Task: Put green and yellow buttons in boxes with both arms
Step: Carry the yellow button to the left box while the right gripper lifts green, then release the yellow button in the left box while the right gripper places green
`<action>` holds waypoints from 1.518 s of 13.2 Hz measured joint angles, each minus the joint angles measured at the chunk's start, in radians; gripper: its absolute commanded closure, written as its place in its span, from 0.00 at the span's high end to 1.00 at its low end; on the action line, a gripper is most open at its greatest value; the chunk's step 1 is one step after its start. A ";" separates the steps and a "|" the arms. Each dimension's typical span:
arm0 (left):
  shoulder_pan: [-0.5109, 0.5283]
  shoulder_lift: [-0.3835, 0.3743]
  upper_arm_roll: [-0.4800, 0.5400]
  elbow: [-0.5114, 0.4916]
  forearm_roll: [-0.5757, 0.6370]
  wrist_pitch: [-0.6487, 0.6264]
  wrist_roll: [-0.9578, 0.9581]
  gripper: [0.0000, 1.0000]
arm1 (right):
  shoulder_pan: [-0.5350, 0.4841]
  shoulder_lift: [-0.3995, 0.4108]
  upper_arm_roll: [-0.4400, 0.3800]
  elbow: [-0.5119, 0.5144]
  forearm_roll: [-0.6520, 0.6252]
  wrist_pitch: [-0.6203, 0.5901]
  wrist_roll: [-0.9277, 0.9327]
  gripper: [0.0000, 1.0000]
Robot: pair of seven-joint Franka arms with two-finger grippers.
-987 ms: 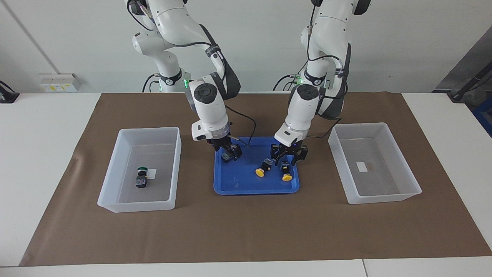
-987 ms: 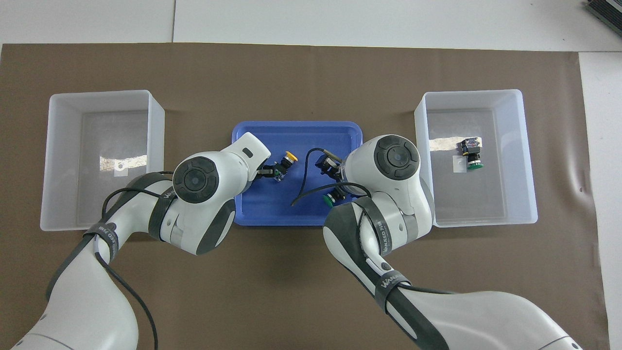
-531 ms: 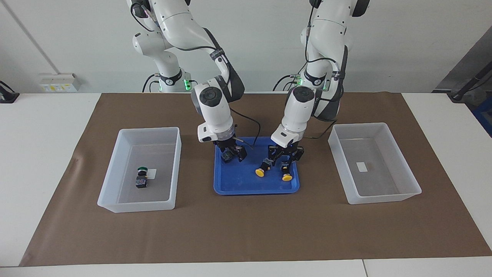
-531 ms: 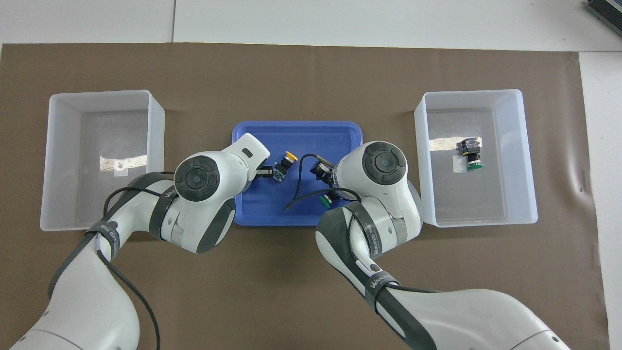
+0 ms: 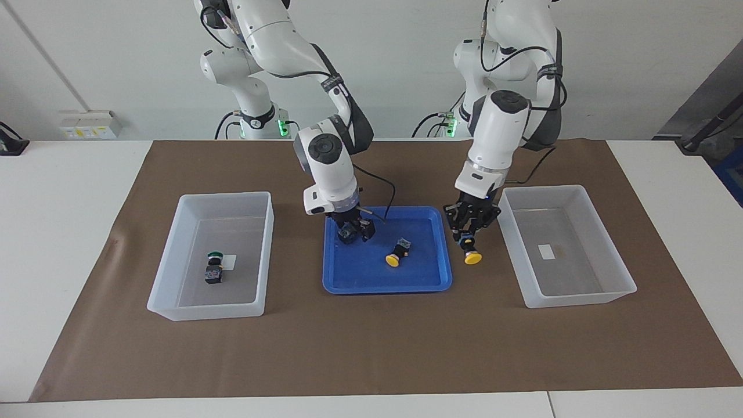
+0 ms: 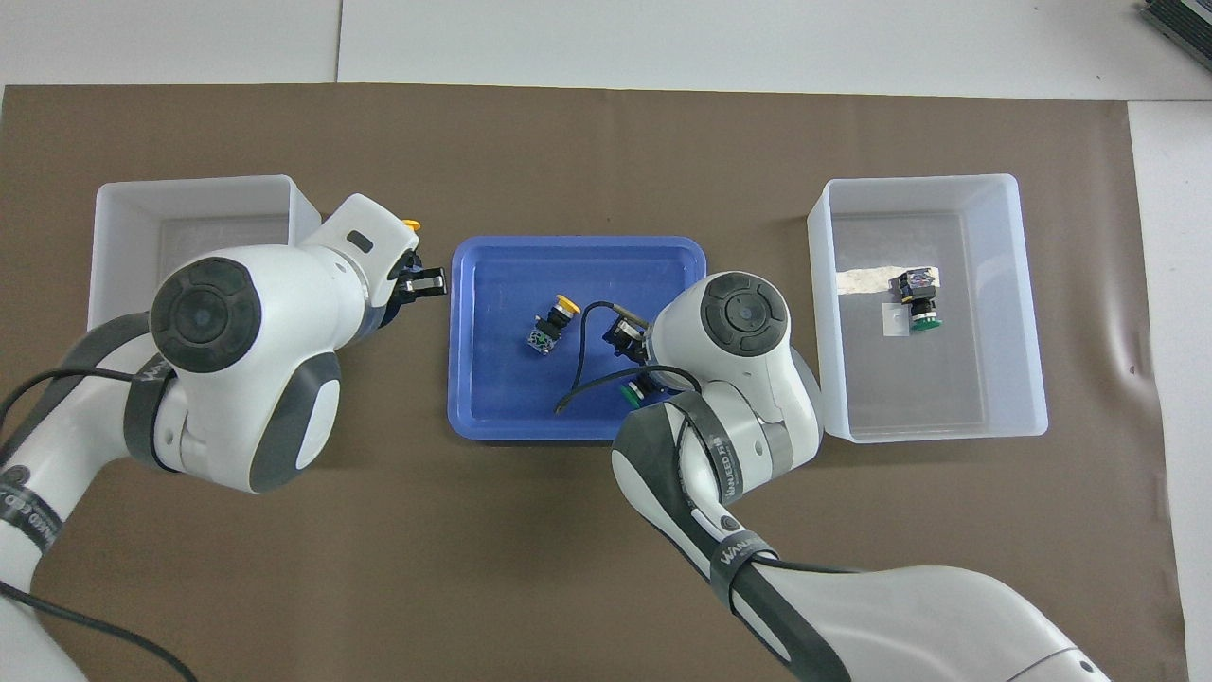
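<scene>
**A:** Start with the facing view. Where's the left gripper?

**B:** It hangs over the brown mat, in the gap between the blue tray and the empty box at the left arm's end of the table. Its fingers are clamped on the held yellow button, cap pointing down, clear of the mat.

**A:** And the right gripper?

**B:** It is down inside the tray, at the corner nearest the robots on the right arm's end, right at the tray green button. I cannot tell whether it has gripped it.

**A:** What about the other buttons?

**B:** The loose yellow button lies tilted on the tray floor, apart from both grippers. The boxed green button sits in the second box at the right arm's end, beside its white label.

**A:** Now the overhead view.

**B:** The left wrist covers most of its gripper, and only a sliver of yellow cap shows past it, just beside the empty box's corner. The right wrist hides its gripper too, but a green cap peeks out below it in the tray. The loose yellow button lies mid-tray. The boxed green button rests by the label.
</scene>
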 measured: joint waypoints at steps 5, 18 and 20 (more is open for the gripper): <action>0.205 -0.002 0.002 0.017 0.000 -0.007 0.260 0.00 | 0.000 -0.016 -0.001 0.002 0.000 -0.030 -0.002 0.91; 0.390 0.177 -0.013 0.008 -0.005 0.081 0.523 0.00 | -0.109 -0.119 -0.019 0.031 -0.006 -0.106 -0.258 0.00; 0.390 0.234 -0.017 0.043 -0.005 0.128 0.523 0.00 | -0.246 -0.181 -0.024 0.088 -0.047 -0.226 -0.527 0.00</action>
